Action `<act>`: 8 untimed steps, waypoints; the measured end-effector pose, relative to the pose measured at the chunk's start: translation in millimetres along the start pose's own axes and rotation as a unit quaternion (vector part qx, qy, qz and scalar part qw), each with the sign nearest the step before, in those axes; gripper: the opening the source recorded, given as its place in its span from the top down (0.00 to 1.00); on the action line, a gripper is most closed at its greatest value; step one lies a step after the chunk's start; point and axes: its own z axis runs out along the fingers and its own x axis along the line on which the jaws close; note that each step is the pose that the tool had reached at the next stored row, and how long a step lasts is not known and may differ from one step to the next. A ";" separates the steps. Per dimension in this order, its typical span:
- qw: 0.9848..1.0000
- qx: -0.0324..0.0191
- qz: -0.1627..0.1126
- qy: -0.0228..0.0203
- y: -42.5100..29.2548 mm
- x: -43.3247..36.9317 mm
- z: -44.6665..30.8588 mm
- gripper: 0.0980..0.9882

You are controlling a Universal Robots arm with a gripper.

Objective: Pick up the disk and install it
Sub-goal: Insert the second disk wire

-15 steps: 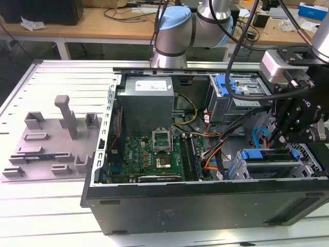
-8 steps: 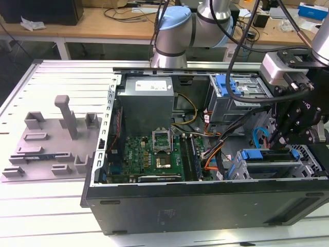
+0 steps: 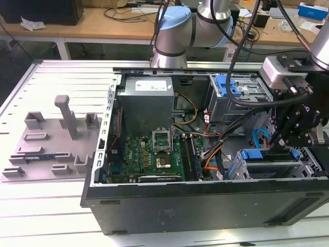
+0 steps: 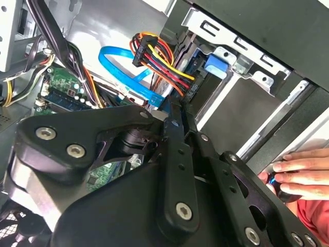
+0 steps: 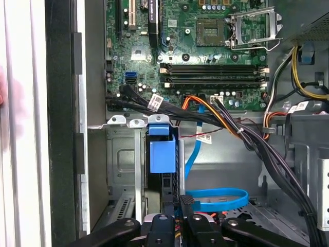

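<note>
Disk [image 3: 267, 164] sits on edge in the drive cage at the lower right of the exterior view, inside the open computer case [image 3: 205, 206], its blue bracket showing along the top. Directly above it hangs the black hand [image 3: 280, 146], reaching down to the bracket; whether its fingers grip or merely touch I cannot tell. In the first wrist view the disk [image 5: 163, 157] stands slotted between silver cage walls at lower centre, blue bracket tab facing out, with the hand's dark linkages along the bottom edge. A thin blue cable [image 5: 216, 198] loops just beside the cage. The green motherboard [image 5: 205, 51] fills the upper part. In the second wrist view a person's fingers [image 4: 300, 170] rest at the right edge.
</note>
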 end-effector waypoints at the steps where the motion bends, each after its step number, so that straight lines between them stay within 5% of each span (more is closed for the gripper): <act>1: 1.000 0.000 0.000 0.000 0.0 0.2 1.1 0.93; 8: 1.000 0.000 0.000 0.000 -0.1 2.4 3.6 0.93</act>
